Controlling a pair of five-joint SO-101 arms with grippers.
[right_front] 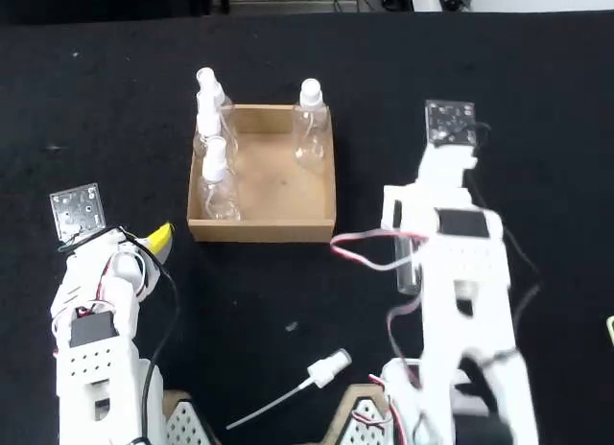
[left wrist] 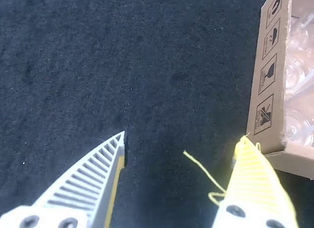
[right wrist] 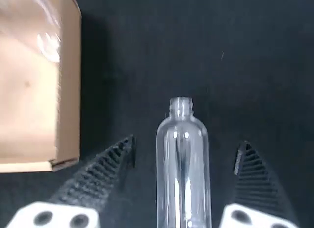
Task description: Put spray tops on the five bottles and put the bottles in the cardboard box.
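Fingers [right wrist: 105, 169] of the right gripper [right wrist: 186, 143] spread wide either side of the uncapped bottle [right wrist: 182, 159], not clamped on it; bare neck points away from the gripper. High view: the bottle is mostly hidden under the right arm [right_front: 460, 263], right of centre, beside the cardboard box [right_front: 264, 229]. Box holds four topped bottles [right_front: 219, 191]: three along its left wall, one upper right. Loose spray top [right_front: 326, 368] with tube at lower centre, on the black table [right_front: 115, 100]. Left gripper [left wrist: 182, 137] open-fingered and empty, low over the table by the box's lower left corner. Left arm [right_front: 96, 320] at lower left.
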